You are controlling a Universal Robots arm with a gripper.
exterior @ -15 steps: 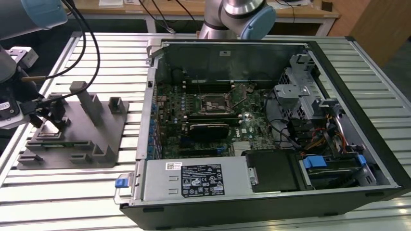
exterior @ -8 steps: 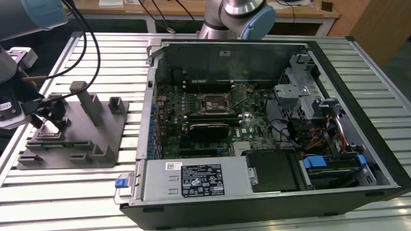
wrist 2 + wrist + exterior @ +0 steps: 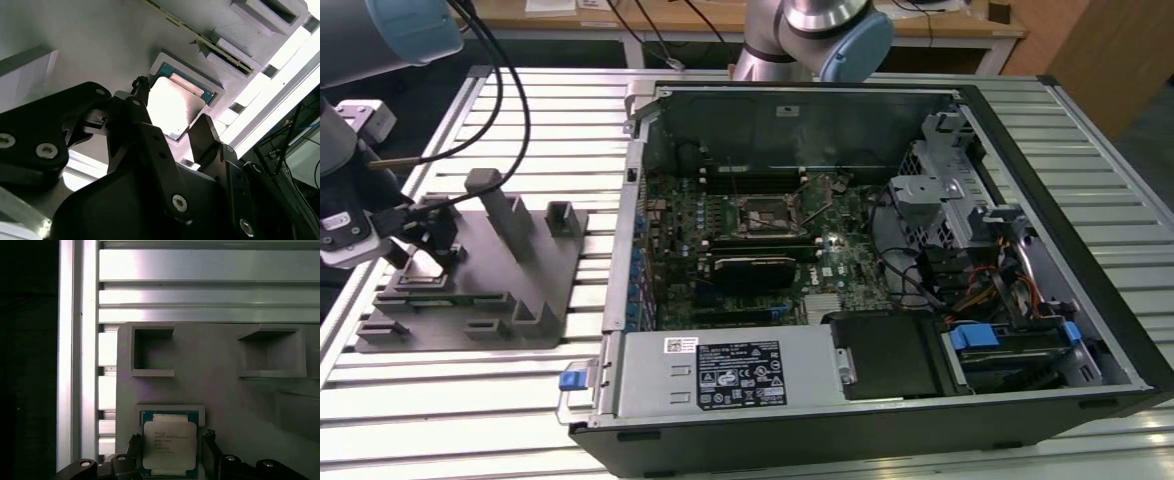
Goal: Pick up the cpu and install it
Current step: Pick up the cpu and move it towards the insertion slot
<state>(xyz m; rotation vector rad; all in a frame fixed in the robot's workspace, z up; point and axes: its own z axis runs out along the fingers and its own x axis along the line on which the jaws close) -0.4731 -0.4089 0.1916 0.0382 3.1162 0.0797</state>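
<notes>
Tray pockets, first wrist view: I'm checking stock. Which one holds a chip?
The pocket flanked by the gripper holds the cpu; the other two pockets are empty.

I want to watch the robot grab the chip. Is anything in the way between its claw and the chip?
Nothing visible is. In the first wrist view the cpu lies bare in its recess in the grey tray, and the gripper is open, one finger on each side of it.
</notes>
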